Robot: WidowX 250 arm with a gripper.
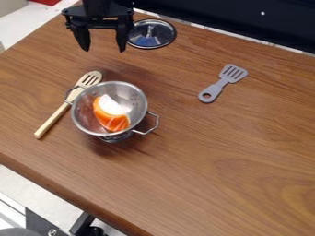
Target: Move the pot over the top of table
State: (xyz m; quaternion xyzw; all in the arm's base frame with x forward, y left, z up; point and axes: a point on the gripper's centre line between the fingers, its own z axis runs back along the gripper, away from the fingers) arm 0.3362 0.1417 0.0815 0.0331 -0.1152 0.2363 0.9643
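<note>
You have one end effector (104,46) at the top left, its two fingers spread wide with nothing between them. Your one pot (80,119), a metal colander with two handles, stands left of centre on the surface (234,170), holding one orange-and-white piece (111,115). You also have one wooden slotted spoon (54,120), one grey spatula (223,83) and one lid (161,34).

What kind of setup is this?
Looks like a robot lab bench with toy kitchen props: wooden table, small metal pot, grey spatula, black pincer over the table.
</note>
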